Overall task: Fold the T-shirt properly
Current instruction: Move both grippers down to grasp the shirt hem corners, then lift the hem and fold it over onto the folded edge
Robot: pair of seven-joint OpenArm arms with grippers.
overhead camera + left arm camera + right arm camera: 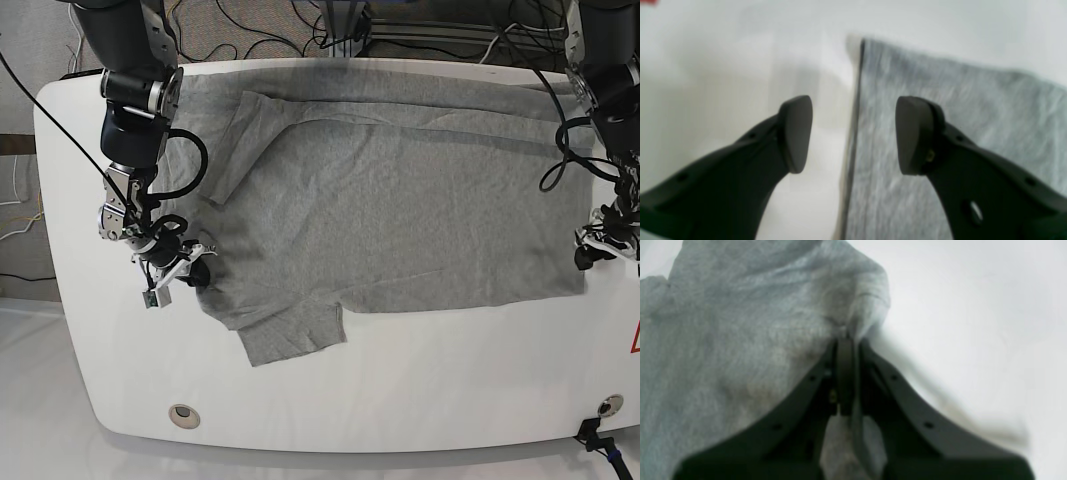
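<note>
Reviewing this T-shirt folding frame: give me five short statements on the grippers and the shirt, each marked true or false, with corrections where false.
1. The right gripper is shut on the T-shirt. True.
2. The left gripper is clamped on the shirt's edge. False: its jaws stand open, holding nothing.
3. The shirt lies on a white table. True.
4. The shirt is folded into a small square. False: it is spread wide across the table.
5. The left gripper straddles the shirt's edge. True.
</note>
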